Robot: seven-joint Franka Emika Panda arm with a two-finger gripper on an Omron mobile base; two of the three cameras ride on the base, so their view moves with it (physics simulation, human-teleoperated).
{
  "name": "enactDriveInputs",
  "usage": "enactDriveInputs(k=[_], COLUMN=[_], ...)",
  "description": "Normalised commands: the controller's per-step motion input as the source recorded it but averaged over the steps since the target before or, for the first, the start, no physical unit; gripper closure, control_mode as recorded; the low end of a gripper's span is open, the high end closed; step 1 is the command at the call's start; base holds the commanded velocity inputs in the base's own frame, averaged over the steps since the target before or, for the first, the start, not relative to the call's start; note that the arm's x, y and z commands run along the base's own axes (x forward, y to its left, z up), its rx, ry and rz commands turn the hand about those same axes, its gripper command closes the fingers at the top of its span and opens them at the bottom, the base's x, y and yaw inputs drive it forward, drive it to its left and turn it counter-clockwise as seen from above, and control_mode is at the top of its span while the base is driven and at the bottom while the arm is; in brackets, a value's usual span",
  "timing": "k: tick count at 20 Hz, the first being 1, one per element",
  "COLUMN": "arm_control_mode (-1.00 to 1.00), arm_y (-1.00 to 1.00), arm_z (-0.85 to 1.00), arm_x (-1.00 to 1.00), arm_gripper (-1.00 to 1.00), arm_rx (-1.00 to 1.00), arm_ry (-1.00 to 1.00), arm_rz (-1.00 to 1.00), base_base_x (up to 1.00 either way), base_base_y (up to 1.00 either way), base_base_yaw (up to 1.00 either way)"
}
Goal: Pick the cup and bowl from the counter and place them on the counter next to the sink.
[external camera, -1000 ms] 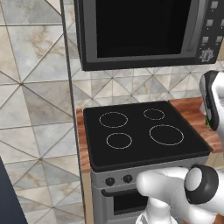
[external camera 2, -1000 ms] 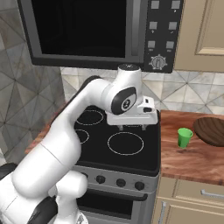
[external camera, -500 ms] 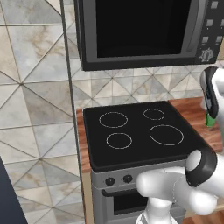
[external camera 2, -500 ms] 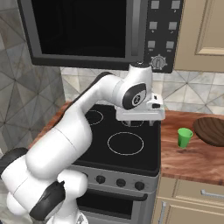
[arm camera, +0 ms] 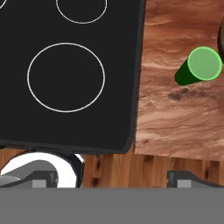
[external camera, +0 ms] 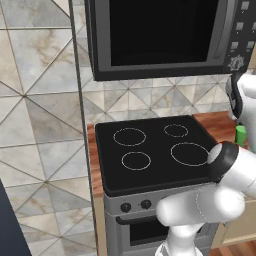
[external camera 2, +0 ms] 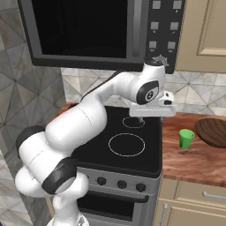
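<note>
The cup is small, green and upright on the reddish-brown counter, just right of the black stovetop. It also peeks out behind the arm as the cup. My gripper hangs open over the stovetop's right edge, left of the cup and above it, holding nothing. In the hand view the cup lies at the upper right on the counter, and the gripper has its dark tips wide apart. The sink is out of view.
The black glass stovetop fills the space left of the counter, under a dark microwave. A round dark wooden bowl lies on the counter right of the cup. Beige cabinets sit above and below.
The arm has swung right across the stovetop, bringing the hand to its right edge, closer to the cup. The jaws have stayed open and the cup has not moved.
</note>
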Motion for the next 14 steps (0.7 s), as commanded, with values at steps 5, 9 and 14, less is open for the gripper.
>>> enactDriveInputs(k=[5,9,14], arm_control_mode=[-1.0,-1.0,-1.0], arm_y=[-0.45,-0.38,-0.27], arm_z=[-0.23,-0.4,-0.41], arm_x=[0.4,0.23,0.31], arm_gripper=[-1.0,-1.0,-1.0], arm_rx=[0.1,0.09,0.03], arm_ry=[0.0,0.0,0.0], arm_rz=[0.0,-0.01,-0.01], base_base_x=[0.0,0.0,0.0], base_base_y=[0.0,0.0,0.0], base_base_yaw=[0.0,0.0,0.0])
